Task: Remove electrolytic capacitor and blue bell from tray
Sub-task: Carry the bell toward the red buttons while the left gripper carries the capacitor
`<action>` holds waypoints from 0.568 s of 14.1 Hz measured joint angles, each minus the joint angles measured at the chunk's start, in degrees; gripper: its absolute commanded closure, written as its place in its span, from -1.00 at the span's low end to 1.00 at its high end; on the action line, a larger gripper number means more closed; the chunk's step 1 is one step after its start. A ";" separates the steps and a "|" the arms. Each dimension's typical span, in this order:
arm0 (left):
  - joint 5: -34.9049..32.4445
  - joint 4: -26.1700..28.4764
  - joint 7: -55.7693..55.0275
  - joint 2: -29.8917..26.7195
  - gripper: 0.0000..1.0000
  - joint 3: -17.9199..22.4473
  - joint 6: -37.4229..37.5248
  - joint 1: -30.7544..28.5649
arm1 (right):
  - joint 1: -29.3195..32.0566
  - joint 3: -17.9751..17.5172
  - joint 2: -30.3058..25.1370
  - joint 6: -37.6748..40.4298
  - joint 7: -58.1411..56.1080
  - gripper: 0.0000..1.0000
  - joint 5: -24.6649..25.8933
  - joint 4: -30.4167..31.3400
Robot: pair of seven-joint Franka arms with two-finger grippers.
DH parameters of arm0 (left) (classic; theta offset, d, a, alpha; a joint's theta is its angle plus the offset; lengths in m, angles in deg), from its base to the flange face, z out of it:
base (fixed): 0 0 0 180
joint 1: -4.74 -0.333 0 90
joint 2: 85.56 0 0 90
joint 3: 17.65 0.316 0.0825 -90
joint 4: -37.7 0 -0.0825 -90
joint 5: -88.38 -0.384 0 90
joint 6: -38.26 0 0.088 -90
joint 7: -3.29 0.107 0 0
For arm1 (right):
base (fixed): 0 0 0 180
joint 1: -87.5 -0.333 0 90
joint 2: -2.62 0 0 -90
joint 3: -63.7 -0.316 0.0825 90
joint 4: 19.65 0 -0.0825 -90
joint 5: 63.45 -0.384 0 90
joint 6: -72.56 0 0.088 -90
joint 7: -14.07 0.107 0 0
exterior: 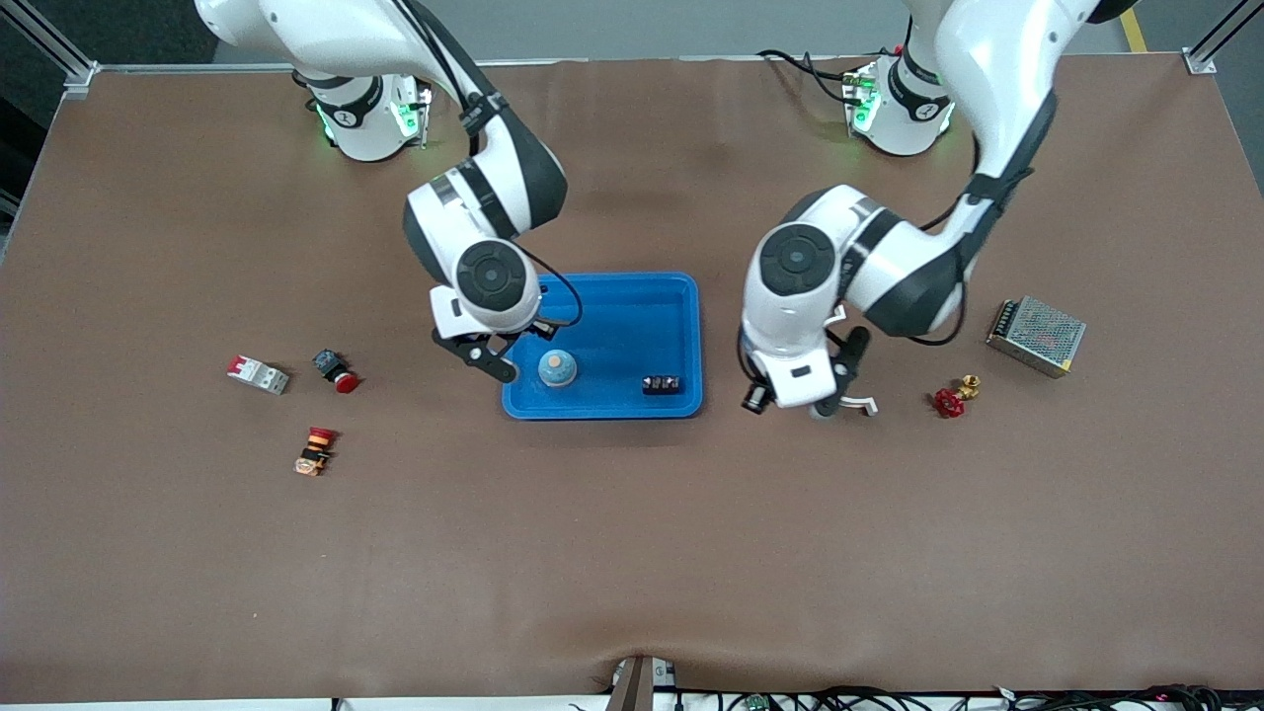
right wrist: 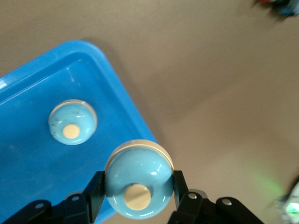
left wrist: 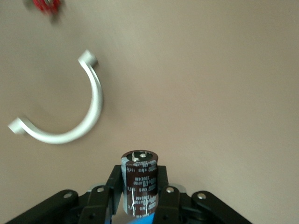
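Observation:
My left gripper [left wrist: 139, 185] is shut on a dark brown capacitor [left wrist: 140, 168], which stands upright between the fingers above bare table. It hangs just off the blue tray's [exterior: 632, 296] side toward the left arm's end [exterior: 825, 407]. My right gripper [right wrist: 137, 187] [exterior: 489, 357] is shut on a light blue bell [right wrist: 135, 175] with a cream button. It is over the tray's [right wrist: 28, 154] edge toward the right arm's end; in the front view the hand hides that bell. Another bell of the same kind [right wrist: 72, 122] sits in the tray [exterior: 558, 368].
A black terminal block [exterior: 662, 384] lies in the tray. A white C-shaped clamp [left wrist: 70, 130] lies beside my left gripper, with a red valve [exterior: 953, 398] and a metal power supply [exterior: 1036, 336] farther out. A breaker [exterior: 258, 374] and two push buttons [exterior: 337, 371] [exterior: 316, 450] lie toward the right arm's end.

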 measured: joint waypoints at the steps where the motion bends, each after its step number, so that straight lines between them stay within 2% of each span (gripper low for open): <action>1: 0.72 0.02 3.68 -0.59 1.00 -0.02 2.27 -1.34 | 1.27 0.10 0.00 2.68 -3.33 1.00 -0.04 -1.15; 4: 3.24 2.02 13.86 -2.05 1.00 -0.12 6.04 -6.27 | 5.64 0.47 -0.46 7.53 -16.29 1.00 0.06 -2.79; 8: 3.74 9.31 22.60 -2.80 1.00 -1.50 6.37 -14.33 | 10.93 0.82 -3.14 11.32 -31.05 1.00 3.65 -2.84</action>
